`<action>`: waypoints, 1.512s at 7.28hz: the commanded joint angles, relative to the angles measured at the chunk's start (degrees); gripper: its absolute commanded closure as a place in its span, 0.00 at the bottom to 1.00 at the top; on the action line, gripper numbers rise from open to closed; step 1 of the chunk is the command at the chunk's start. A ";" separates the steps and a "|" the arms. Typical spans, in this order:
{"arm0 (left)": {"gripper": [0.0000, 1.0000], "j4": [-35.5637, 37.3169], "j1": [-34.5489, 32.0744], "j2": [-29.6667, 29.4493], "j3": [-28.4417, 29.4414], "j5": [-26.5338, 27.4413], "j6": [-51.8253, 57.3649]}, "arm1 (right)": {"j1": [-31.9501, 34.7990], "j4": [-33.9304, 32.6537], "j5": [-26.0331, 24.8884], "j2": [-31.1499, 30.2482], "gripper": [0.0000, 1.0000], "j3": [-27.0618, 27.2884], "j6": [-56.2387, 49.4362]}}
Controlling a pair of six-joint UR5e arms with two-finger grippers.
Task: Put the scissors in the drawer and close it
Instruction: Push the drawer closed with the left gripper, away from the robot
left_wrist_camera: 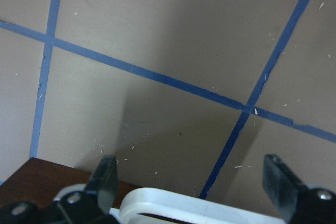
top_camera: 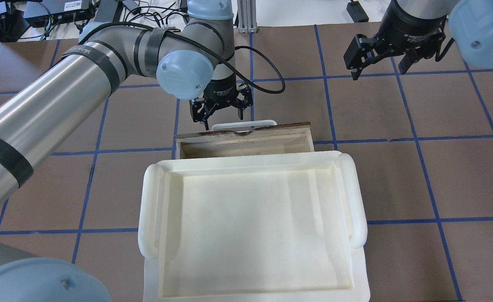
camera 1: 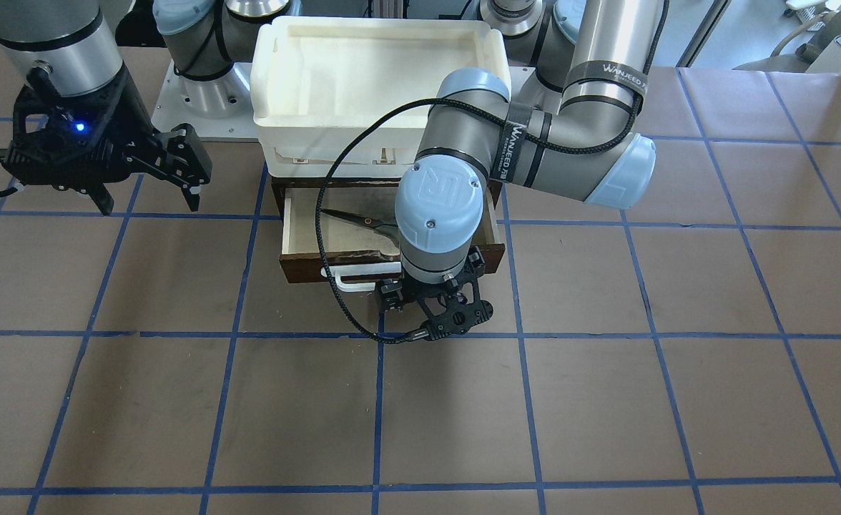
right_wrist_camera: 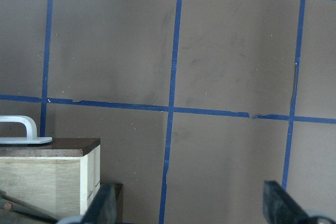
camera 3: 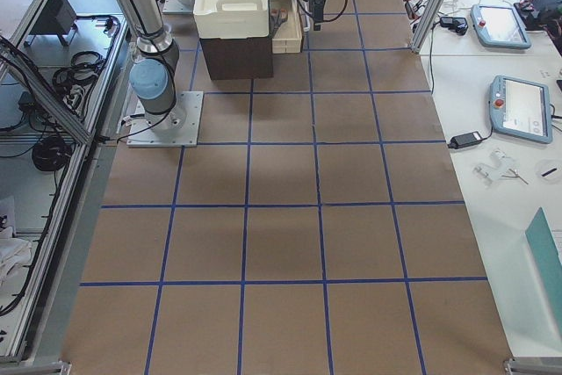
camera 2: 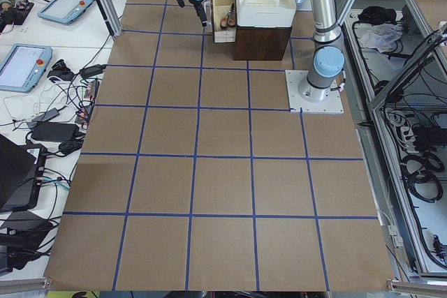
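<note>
The dark brown drawer (camera 1: 306, 266) stands pulled out under a white tray, its pale inside showing. The scissors (camera 1: 360, 221) lie inside it, blades toward the view's left, handles partly hidden by the left arm. In the overhead view the scissors are hidden. My left gripper (top_camera: 224, 120) hangs open just in front of the drawer's white bar handle (top_camera: 243, 123). In the left wrist view the handle (left_wrist_camera: 173, 203) curves between the spread fingers (left_wrist_camera: 107, 174) without being gripped. My right gripper (top_camera: 376, 70) is open and empty, off to the drawer's side above the table.
A white plastic tray (top_camera: 148, 218) sits on top of the cabinet that holds the drawer. Brown paper with blue tape lines (camera 1: 520, 336) covers the table. The right wrist view shows the drawer's corner (right_wrist_camera: 58, 174) and the handle end (right_wrist_camera: 16, 129).
</note>
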 commanded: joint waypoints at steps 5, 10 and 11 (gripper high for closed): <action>0.00 -2.96 -0.04 0.90 -0.21 -1.97 -4.92 | -0.09 -0.06 -0.09 0.00 0.00 0.00 0.09; 0.00 -5.77 -0.12 2.39 -1.52 -2.06 -5.72 | -0.70 0.12 -0.09 0.00 0.00 0.00 0.09; 0.00 -5.77 -0.12 2.74 -2.05 -1.98 -5.72 | -0.70 0.03 -0.09 0.00 0.00 0.00 0.09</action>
